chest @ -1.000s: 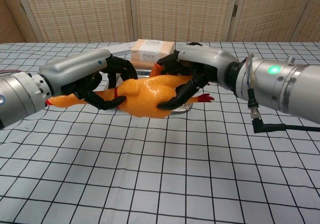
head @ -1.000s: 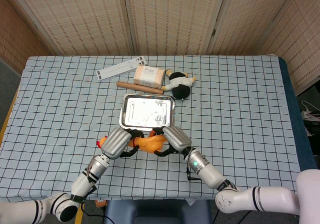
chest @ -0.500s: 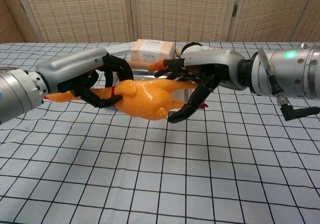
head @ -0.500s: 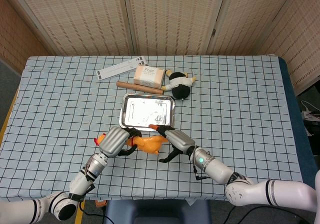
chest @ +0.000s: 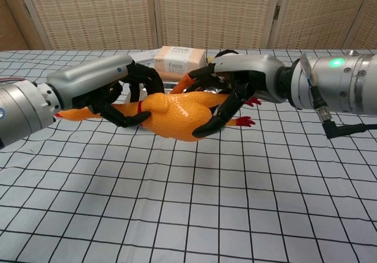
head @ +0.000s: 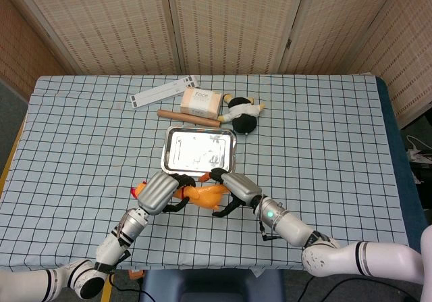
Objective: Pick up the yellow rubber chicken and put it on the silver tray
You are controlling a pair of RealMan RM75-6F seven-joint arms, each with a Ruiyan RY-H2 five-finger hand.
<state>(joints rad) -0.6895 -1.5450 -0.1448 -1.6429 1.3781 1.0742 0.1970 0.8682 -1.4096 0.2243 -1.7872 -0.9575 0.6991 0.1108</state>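
Observation:
The yellow rubber chicken (head: 200,194) hangs lengthwise well above the checked cloth, right in front of the silver tray (head: 166,155). My left hand (head: 159,191) grips its neck end, with the red-tipped head sticking out to the left. My right hand (head: 236,186) wraps its fingers around the rear end, near the red feet. In the chest view the chicken (chest: 177,113) is held between the left hand (chest: 109,86) and the right hand (chest: 238,80). The tray holds nothing.
Behind the tray lie a wooden stick (head: 189,117), a "Face" box (head: 200,102), a black and yellow plush toy (head: 243,114) and a white printed strip (head: 164,91). The cloth's front edge runs nearer to me than the hands.
Half a second ago my right hand had loosened its fingers on the chicken's rear; now they wrap it again. The chicken stays in front of the tray, in my left hand throughout.

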